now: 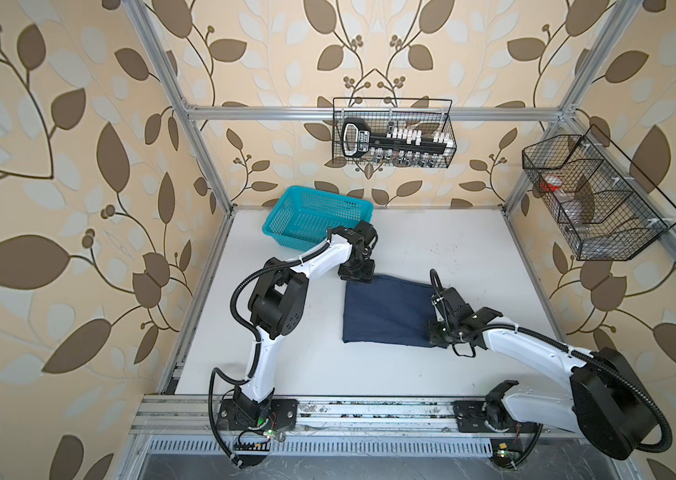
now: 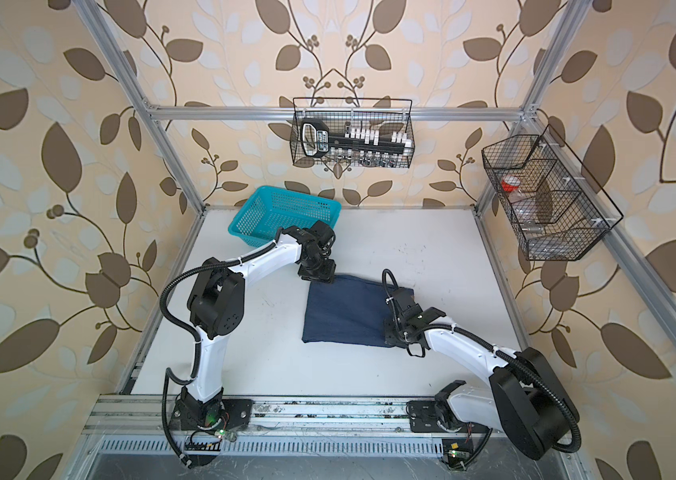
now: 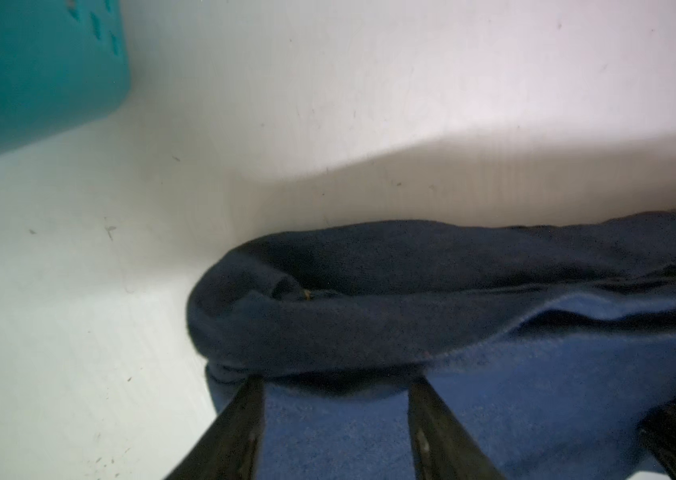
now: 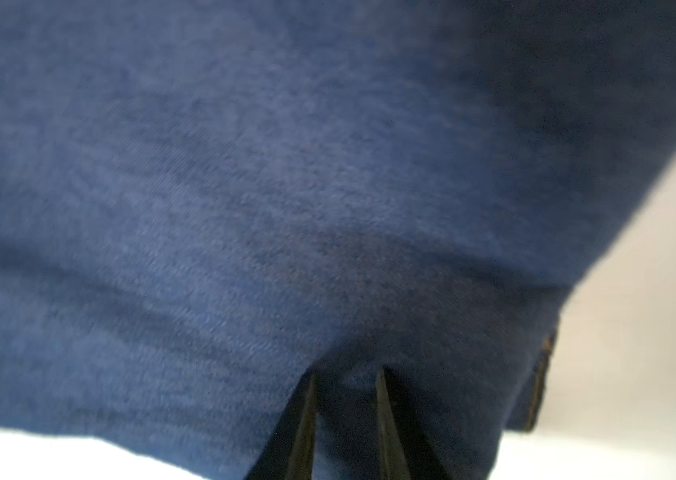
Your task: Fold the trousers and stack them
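Trousers (image 1: 386, 309) are lying folded: I am at their four-o'clock corner with my narrowed right gripper (image 4: 346, 376), left gripper (image 3: 338, 384) half-spread at eleven o'clock; keeping layers together, level.

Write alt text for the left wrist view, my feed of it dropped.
The left gripper has its two dark fingers apart over flat navy cloth, tips at the thick rolled edge of the folded trousers. Beyond the fold lies the white table, with a blurred corner of a teal basket farther off.

The right end effector (image 1: 437, 332) hides the trousers' (image 1: 386, 309) right edge.
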You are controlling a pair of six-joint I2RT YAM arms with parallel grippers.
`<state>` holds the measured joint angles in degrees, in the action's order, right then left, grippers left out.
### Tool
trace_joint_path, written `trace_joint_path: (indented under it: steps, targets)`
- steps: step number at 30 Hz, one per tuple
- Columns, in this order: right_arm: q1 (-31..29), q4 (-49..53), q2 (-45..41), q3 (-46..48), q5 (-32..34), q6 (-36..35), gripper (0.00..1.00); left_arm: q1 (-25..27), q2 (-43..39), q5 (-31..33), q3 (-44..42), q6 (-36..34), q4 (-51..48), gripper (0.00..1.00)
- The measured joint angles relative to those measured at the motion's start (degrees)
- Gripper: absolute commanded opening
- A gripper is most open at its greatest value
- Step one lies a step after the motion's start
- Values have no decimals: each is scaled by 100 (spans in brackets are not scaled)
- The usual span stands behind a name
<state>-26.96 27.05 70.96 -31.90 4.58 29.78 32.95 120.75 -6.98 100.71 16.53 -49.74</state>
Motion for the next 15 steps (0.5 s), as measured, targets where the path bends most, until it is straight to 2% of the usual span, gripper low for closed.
trace_joint_path:
  steps: [6,9,12,15]
  targets:
    - [658,302,-2,-120,396,-76,34,0,-17,-2,315,-13,-107,63]
    - [732,533,-33,-358,647,-267,42,0,-114,-4,393,-15,-199,65]
    - [387,603,-317,-719,918,-531,53,0,-361,11,404,-55,-376,69]
    - [-297,258,-704,-861,1104,-660,60,-2,-848,50,286,-140,-463,73]
